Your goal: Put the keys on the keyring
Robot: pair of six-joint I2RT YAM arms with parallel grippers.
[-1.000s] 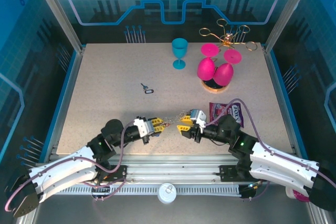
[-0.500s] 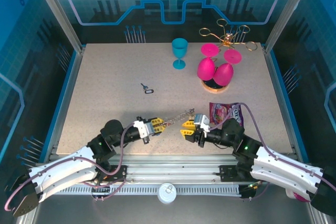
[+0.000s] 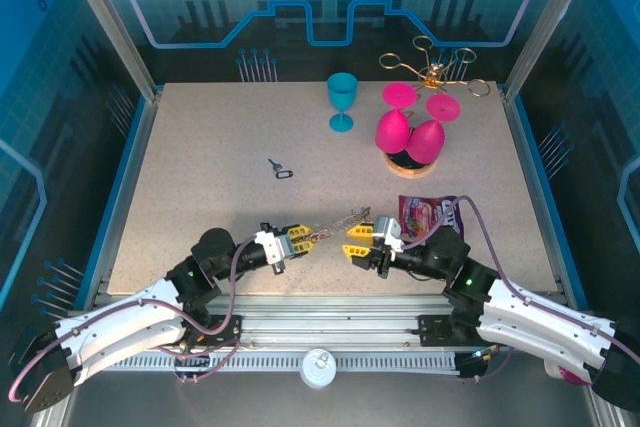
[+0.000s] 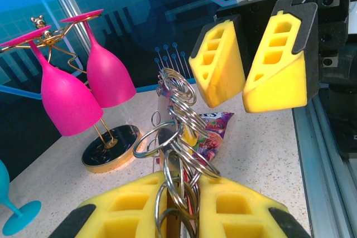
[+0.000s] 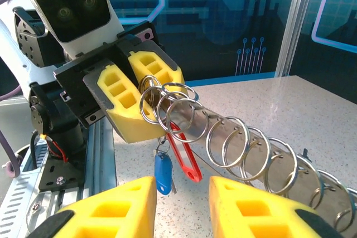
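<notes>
Well above the near edge of the table (image 3: 200, 167), holds one end of the keyring (image 3: 335, 222) clamped in the left gripper (image 3: 297, 238), with red- and blue-tagged keys (image 5: 185, 157) dangling right beside it and the rings slanting toward the released right gripper (image 3: 356, 240), near its parted fingers (image 4: 217, 65).

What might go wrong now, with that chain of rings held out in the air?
The left pincer grips the keyring near one end; it could slip out with its red tag and blue tag. The open right pincer, close by, might snag a ring or miss it altogether.
</notes>
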